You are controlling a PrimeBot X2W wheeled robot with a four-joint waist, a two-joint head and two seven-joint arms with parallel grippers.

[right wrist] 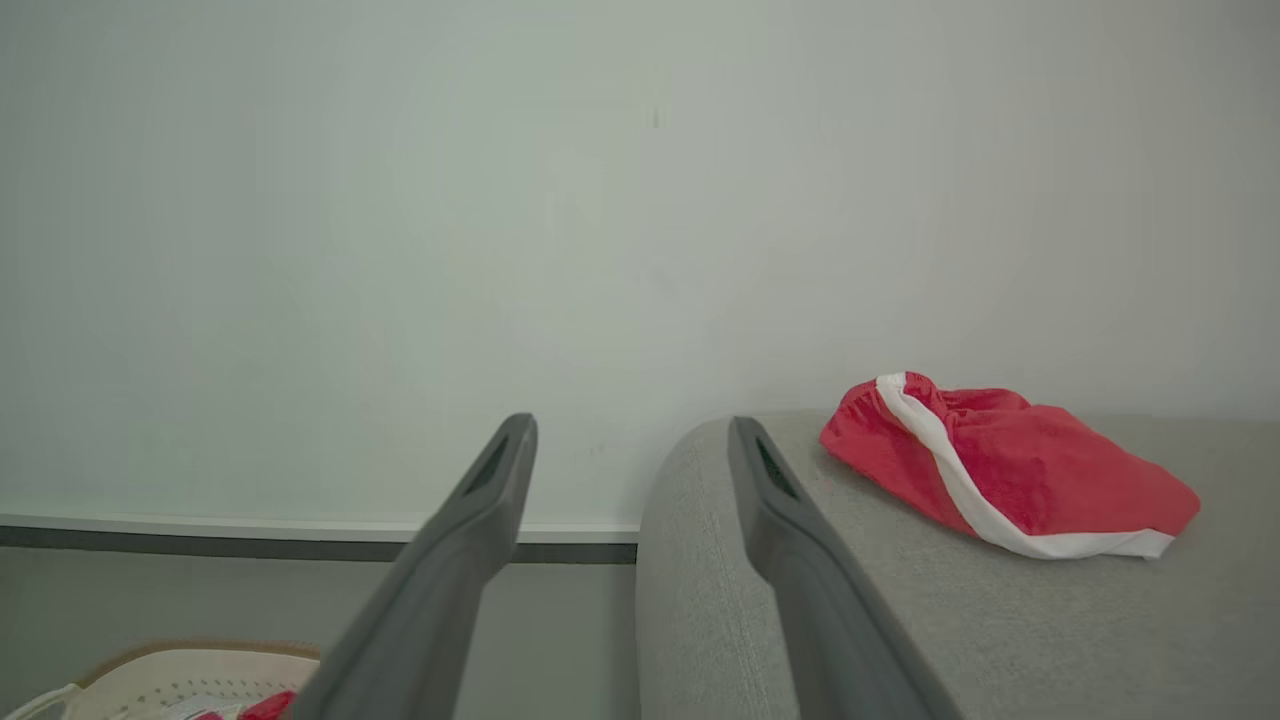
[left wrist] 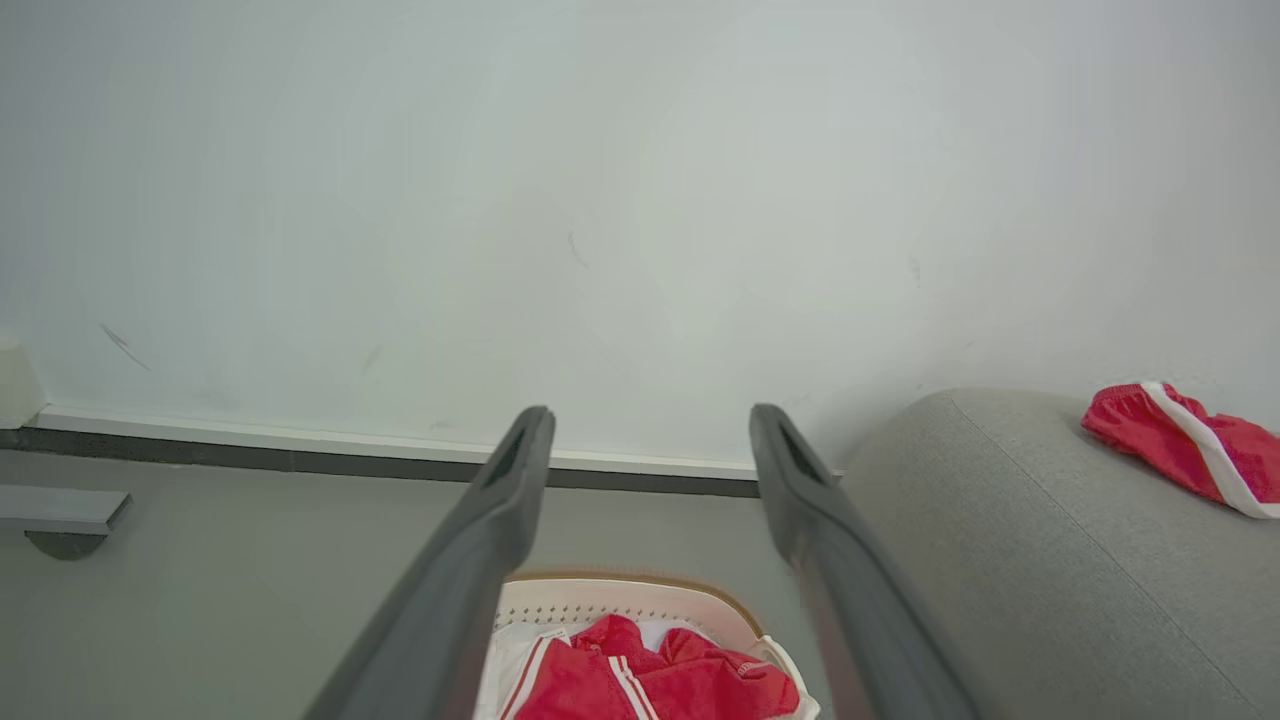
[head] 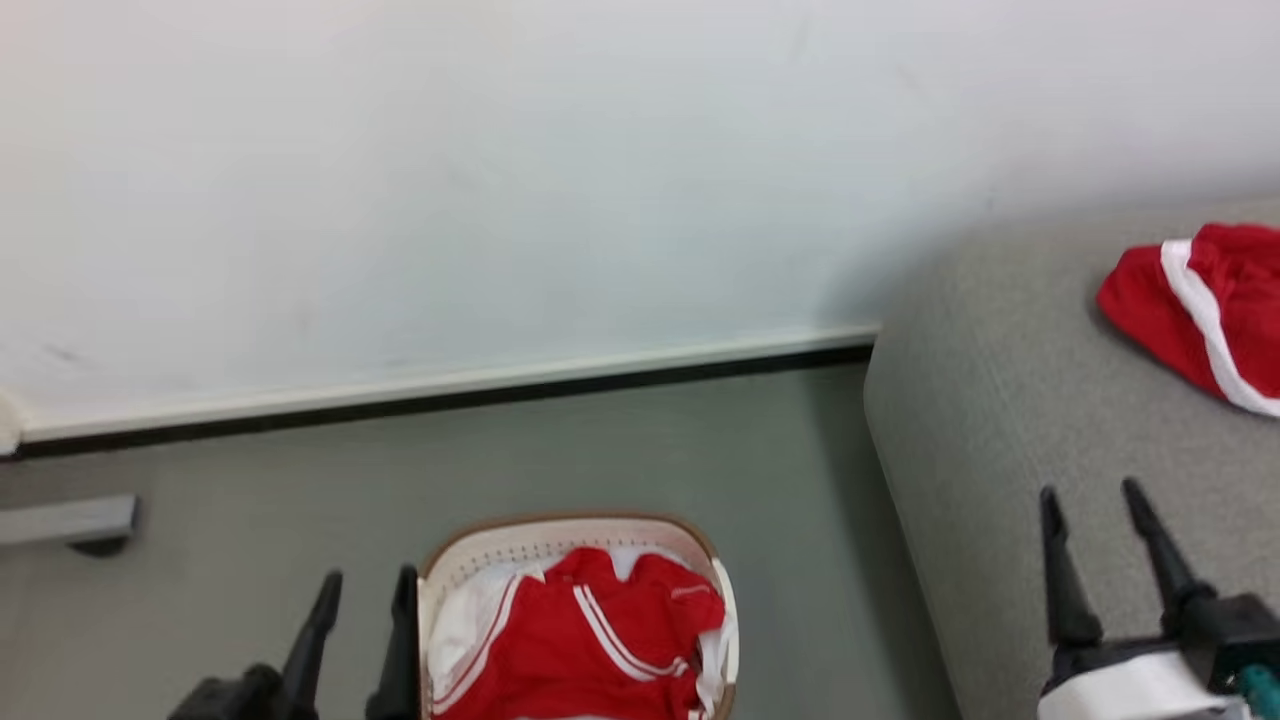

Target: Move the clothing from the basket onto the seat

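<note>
Left jaws and right jaws both stand spread wide, pinching nothing. Crumpled red clothing (head: 590, 640) with white stripes fills the oval, perforated plastic basket (head: 500, 558) on the smooth floor (head: 250, 560). One soft red piece (head: 1200, 300) lies on the rounded grey fabric seat (head: 1000, 420).

2 black tapered fingers (head: 1062, 575) each; white right-wrist band (head: 1130, 692), perhaps teal connector (head: 1262, 686).

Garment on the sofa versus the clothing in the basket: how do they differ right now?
The sofa garment lies alone on the sofa; the basket clothing sits bunched inside the basket. The sofa garment shows one broad white band; the basket clothing shows thin paired white stripes. Both are bright red with white trim.
</note>
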